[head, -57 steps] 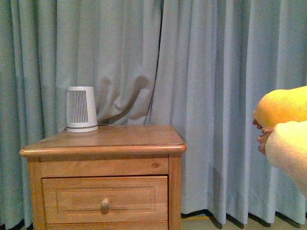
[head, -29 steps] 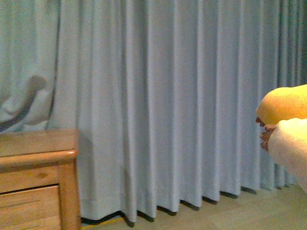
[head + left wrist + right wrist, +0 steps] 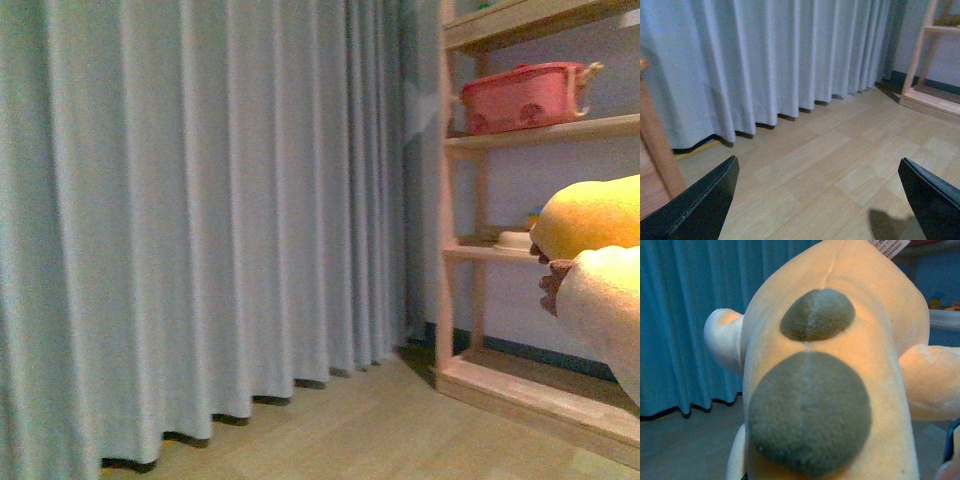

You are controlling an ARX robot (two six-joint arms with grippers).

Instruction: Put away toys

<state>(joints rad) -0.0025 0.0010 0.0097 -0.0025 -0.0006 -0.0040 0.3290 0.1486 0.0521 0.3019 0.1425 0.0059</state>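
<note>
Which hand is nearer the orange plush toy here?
Right. The plush toy fills the right wrist view, evidently in that hand; the left hand hangs open over the floor, no toy in its view.

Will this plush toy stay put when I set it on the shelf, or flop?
The plush toy looks soft and fuzzy, so it will likely squash and sag rather than hold shape. Its rounded body may slump or roll on the wooden shelf. Probably light, not fragile.
</note>
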